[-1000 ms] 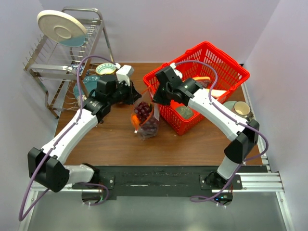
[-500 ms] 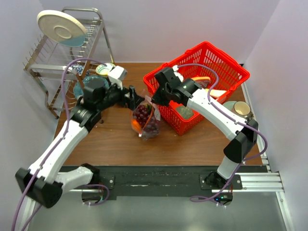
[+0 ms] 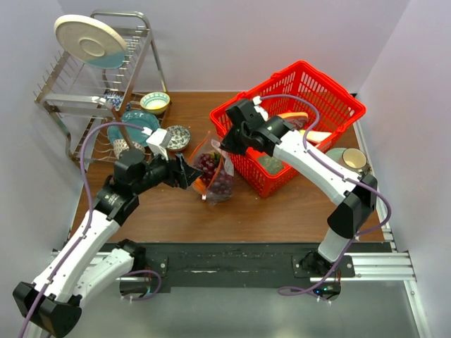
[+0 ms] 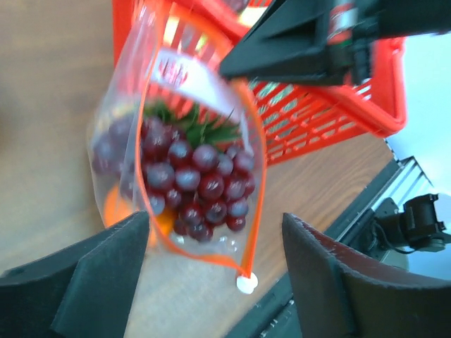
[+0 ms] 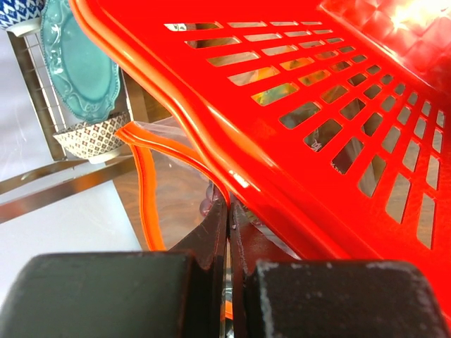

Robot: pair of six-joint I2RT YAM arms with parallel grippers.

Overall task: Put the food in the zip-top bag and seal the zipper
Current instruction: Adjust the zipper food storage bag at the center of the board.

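Left wrist view: the left gripper (image 4: 215,243) stands with its jaws wide apart and nothing between them, just short of the bag (image 4: 106,151). The bag's mouth faces this camera, and its zipper (image 4: 261,183) gapes in a long loop, not yet sealed. Inside sit the grapes (image 4: 194,183) and, behind them, the pineapple (image 4: 201,127), its green crown showing. Beyond, the right gripper (image 4: 229,68) is clamped on the top of the mouth, holding the bag up beside the basket (image 4: 331,105).

The bag is thin, crinkly film, so it should be light, soft and slippery. With both fruits in it the belly sags and would likely swing if jerked. The zipper strip is the stiffest part, so the best hold looks to be a pinch at its free end, opposite the right gripper, then a run along it.

The right wrist view shows what the others do not: its fingers (image 5: 208,250) are pressed tight together on the bag's edge, hard against the basket's rim. Whether they catch the strip itself or the film just beside it is hard to say. Only the top view places the bag over the table (image 3: 282,204), between the two arms.
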